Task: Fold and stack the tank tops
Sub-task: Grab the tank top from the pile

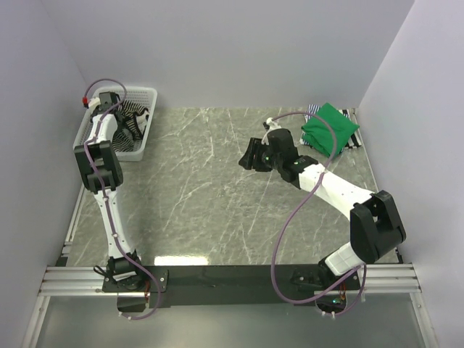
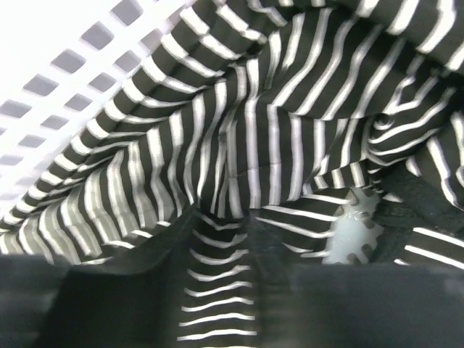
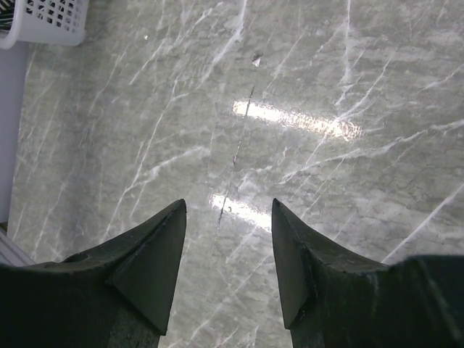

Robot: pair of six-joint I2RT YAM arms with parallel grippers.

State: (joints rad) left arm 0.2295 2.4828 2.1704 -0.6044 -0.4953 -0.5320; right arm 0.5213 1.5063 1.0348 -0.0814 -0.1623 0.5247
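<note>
The black-and-white striped tank top (image 2: 254,130) lies crumpled in the white mesh basket (image 1: 138,92) at the back left. My left gripper (image 2: 221,239) is down in the basket (image 2: 43,65), and its dark fingers (image 2: 116,290) squeeze a raised fold of the striped cloth (image 1: 135,116). At the back right a folded bright green tank top (image 1: 330,127) rests on a finely blue-and-white striped tank top (image 1: 313,110), of which only the edges show. My right gripper (image 1: 250,156) hovers over the middle of the table, open, with only marble between its fingertips (image 3: 167,232).
The grey marble tabletop (image 1: 210,196) is walled in at the left, back and right. The corner of the basket (image 3: 47,18) shows at the top left of the right wrist view. A metal rail with both arm bases runs along the near edge.
</note>
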